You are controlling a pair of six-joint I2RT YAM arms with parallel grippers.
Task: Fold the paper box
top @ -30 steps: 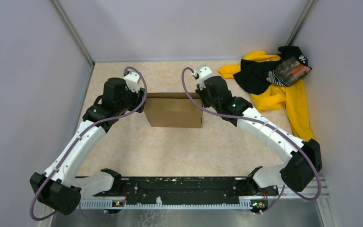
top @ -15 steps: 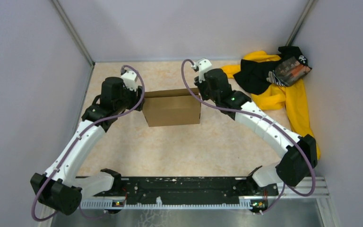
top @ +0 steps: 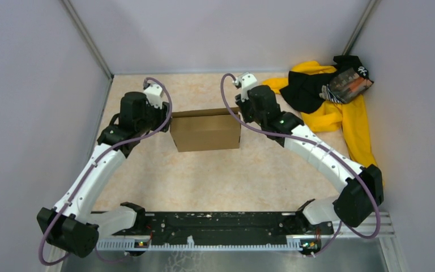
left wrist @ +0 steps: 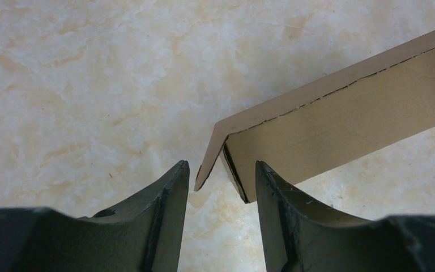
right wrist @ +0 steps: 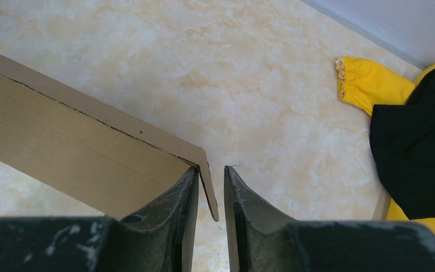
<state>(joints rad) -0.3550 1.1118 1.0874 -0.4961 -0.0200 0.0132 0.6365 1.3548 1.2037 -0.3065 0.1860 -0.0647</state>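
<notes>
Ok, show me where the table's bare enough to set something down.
Widest bare patch: the table between the paper box and the arm bases. A narrower strip runs behind the box to the back wall. Crowded: both box ends, where the left gripper and right gripper straddle flaps, and the far-right corner under the clothing pile.

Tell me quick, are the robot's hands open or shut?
Left gripper: open, straddling a paper box corner.
Right gripper: slightly open, straddling the other corner.

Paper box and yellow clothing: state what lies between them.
Past the paper box, one right claw finger, then bare tabletop to the yellow clothing; right wrist view.
</notes>
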